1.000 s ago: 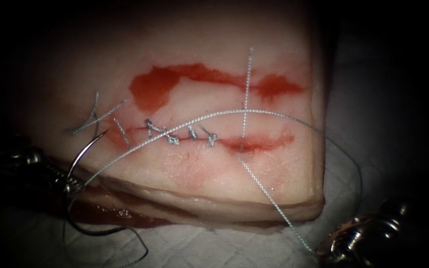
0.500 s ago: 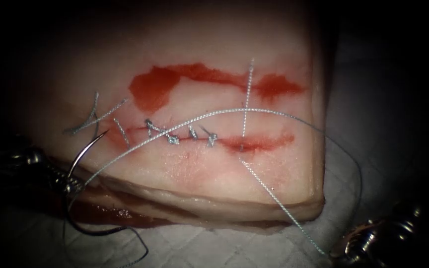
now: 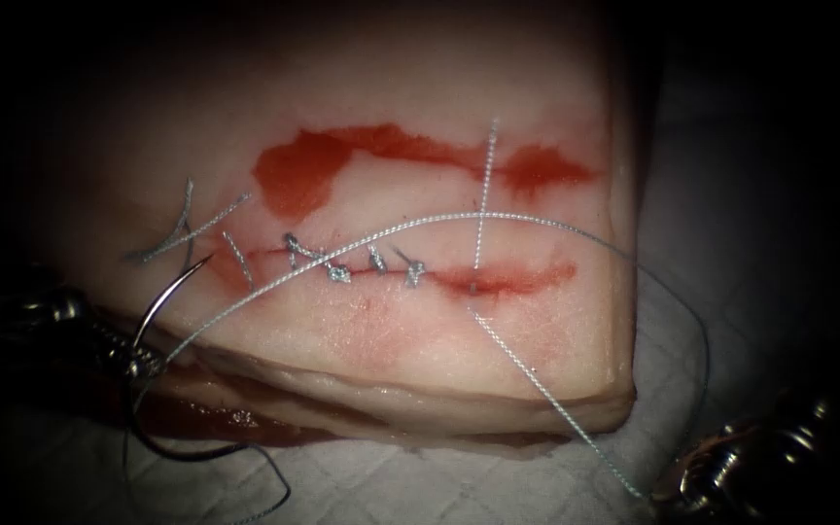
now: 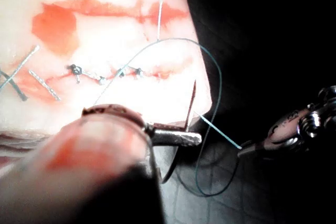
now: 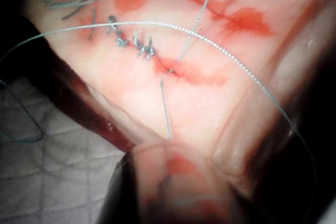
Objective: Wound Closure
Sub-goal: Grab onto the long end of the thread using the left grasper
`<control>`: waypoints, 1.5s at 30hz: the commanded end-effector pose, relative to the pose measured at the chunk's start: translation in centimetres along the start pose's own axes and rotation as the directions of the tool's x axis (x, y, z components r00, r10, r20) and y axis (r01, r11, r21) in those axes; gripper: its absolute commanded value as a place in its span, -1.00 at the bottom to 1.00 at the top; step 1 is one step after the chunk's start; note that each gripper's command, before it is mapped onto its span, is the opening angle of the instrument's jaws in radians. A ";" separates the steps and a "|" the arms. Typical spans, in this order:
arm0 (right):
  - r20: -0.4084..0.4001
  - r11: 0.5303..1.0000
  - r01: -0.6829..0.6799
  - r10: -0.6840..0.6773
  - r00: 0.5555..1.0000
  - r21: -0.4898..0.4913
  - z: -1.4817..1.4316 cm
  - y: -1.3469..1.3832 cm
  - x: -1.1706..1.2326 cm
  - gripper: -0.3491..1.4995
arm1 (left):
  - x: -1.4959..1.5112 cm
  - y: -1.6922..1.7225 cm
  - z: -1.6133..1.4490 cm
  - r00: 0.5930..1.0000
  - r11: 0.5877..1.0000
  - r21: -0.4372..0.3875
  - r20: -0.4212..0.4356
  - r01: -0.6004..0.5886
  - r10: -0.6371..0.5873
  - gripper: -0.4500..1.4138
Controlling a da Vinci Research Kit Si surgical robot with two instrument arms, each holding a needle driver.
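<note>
The tissue [image 3: 410,350] bears a cut [image 3: 517,280] with several knotted stitches [image 3: 342,273] along its left half. My left tool [image 3: 136,366] is at the tissue's near left corner, shut on the curved needle [image 3: 160,303] about mid-curve. The needle is outside the tissue, tip up toward the cut's left end. In the left wrist view the jaws [image 4: 184,138] clamp the needle [image 4: 190,103]. My right tool [image 3: 655,494] at the lower right is shut on the thread [image 3: 546,389], which runs taut from the cut's right part; its tail [image 3: 486,175] lies beyond the cut. The right wrist view shows this strand [image 5: 165,108].
Red fluid [image 3: 294,175] pools on the tissue beyond the cut. Cut thread ends [image 3: 182,228] lie at the left end. A long slack loop [image 3: 439,220] arcs over the tissue and off its right edge. White gauze [image 3: 391,486] lies under the tissue.
My right tool has moved down and to the right, pulling thread through the cut; the tail beyond the cut has got shorter. The left tool and needle have stayed put.
</note>
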 end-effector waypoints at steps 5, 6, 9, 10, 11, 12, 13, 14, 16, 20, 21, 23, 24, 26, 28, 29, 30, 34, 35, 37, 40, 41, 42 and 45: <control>0.235 0.991 0.106 -0.083 0.968 -0.083 -0.41 -0.11 -0.22 0.74 | -0.01 0.08 0.03 1.000 1.000 -0.012 -0.013 0.000 0.000 -1.00; 0.311 0.990 0.106 -0.073 0.947 -0.089 -0.57 -0.16 -0.28 0.76 | -0.02 0.09 0.01 1.000 0.999 -0.044 -0.023 0.000 -0.001 -1.00; 0.432 0.998 0.059 -0.042 0.901 -0.027 -0.83 -0.26 -0.41 0.74 | 0.02 0.16 -0.01 0.998 0.991 -0.130 -0.070 -0.012 0.003 -1.00; 0.432 0.998 0.059 -0.042 0.901 -0.027 -0.83 -0.26 -0.41 0.74 | 0.02 0.16 -0.01 0.998 0.991 -0.130 -0.070 -0.012 0.003 -1.00; 0.481 1.000 0.009 -0.006 0.877 -0.004 -0.92 -0.30 -0.46 0.73 | 0.05 0.19 -0.01 0.996 0.987 -0.158 -0.090 -0.019 0.005 -1.00; 0.558 0.996 -0.081 0.054 0.828 0.025 -1.04 -0.37 -0.53 0.63 | 0.14 0.29 0.03 0.993 0.978 -0.205 -0.117 -0.039 0.015 -1.00; 0.558 0.996 -0.081 0.054 0.828 0.025 -1.04 -0.37 -0.53 0.63 | 0.14 0.29 0.03 0.993 0.978 -0.205 -0.117 -0.039 0.015 -1.00; 0.654 0.986 -0.168 0.130 0.745 -0.005 -1.11 -0.45 -0.59 0.49 | 0.23 0.38 0.09 0.990 0.971 -0.231 -0.141 -0.056 0.024 -1.00; 0.693 0.976 -0.217 0.174 0.700 -0.025 -1.11 -0.48 -0.61 0.47 | 0.28 0.42 0.12 0.986 0.967 -0.247 -0.166 -0.065 0.024 -1.00; 0.869 0.962 -0.270 0.170 0.465 -0.044 -1.06 -0.64 -0.64 0.60 | 0.56 0.67 0.25 0.953 0.915 -0.384 -0.302 -0.127 0.006 -1.00; 0.888 0.963 -0.267 0.149 0.435 -0.031 -1.06 -0.67 -0.64 0.58 | 0.66 0.77 0.28 0.941 0.896 -0.418 -0.339 -0.150 -0.001 -1.00; 0.944 0.956 -0.291 0.120 0.308 -0.027 -1.06 -0.77 -0.68 0.43 | 0.83 0.94 0.30 0.912 0.857 -0.480 -0.409 -0.188 -0.029 -1.00; 0.956 0.953 -0.300 0.127 0.263 -0.044 -1.06 -0.81 -0.71 0.53 | 0.90 1.01 0.30 0.892 0.836 -0.497 -0.451 -0.230 -0.023 -1.00; 0.981 0.956 -0.273 0.148 0.123 -0.109 -1.05 -0.93 -0.79 0.60 | 1.10 1.22 0.26 0.826 0.760 -0.553 -0.563 -0.342 -0.038 -1.00; 0.986 0.954 -0.263 0.162 0.050 -0.143 -1.02 -0.97 -0.82 0.69 | 1.17 1.31 0.22 0.789 0.724 -0.567 -0.613 -0.393 -0.052 -1.00; 0.986 0.954 -0.263 0.162 0.050 -0.143 -1.02 -0.97 -0.82 0.69 | 1.17 1.31 0.22 0.789 0.724 -0.567 -0.613 -0.393 -0.052 -1.00; 0.986 0.953 -0.261 0.164 0.014 -0.155 -1.00 -0.99 -0.82 0.71 | 1.20 1.35 0.18 0.772 0.713 -0.570 -0.632 -0.409 -0.063 -1.00; 0.987 0.944 -0.292 0.163 0.006 -0.154 -0.89 -0.99 -0.84 0.69 | 1.15 1.34 0.08 0.747 0.720 -0.549 -0.662 -0.425 -0.063 -1.00; 0.986 0.942 -0.298 0.166 0.011 -0.155 -0.87 -1.00 -0.84 0.69 | 1.10 1.26 0.07 0.736 0.728 -0.528 -0.676 -0.436 -0.049 -1.00; 0.986 0.942 -0.297 0.165 0.012 -0.154 -0.83 -1.01 -0.84 0.69 | 0.95 1.07 0.08 0.746 0.721 -0.526 -0.666 -0.451 -0.019 -1.00; 0.987 0.945 -0.288 0.162 0.008 -0.153 -0.78 -1.02 -0.84 0.69 | 0.62 0.62 0.14 0.779 0.713 -0.543 -0.627 -0.444 0.009 -1.00; 0.987 0.946 -0.287 0.161 0.008 -0.152 -0.78 -1.02 -0.84 0.69 | 0.49 0.43 0.15 0.784 0.700 -0.544 -0.620 -0.462 0.036 -1.00; 0.987 0.946 -0.287 0.161 0.008 -0.152 -0.78 -1.02 -0.84 0.69 | 0.49 0.43 0.15 0.784 0.700 -0.544 -0.620 -0.462 0.036 -1.00; 0.986 0.944 -0.289 0.166 0.008 -0.157 -0.77 -1.01 -0.85 0.69 | 0.03 -0.12 0.12 0.779 0.528 -0.614 -0.606 -0.587 0.162 -1.00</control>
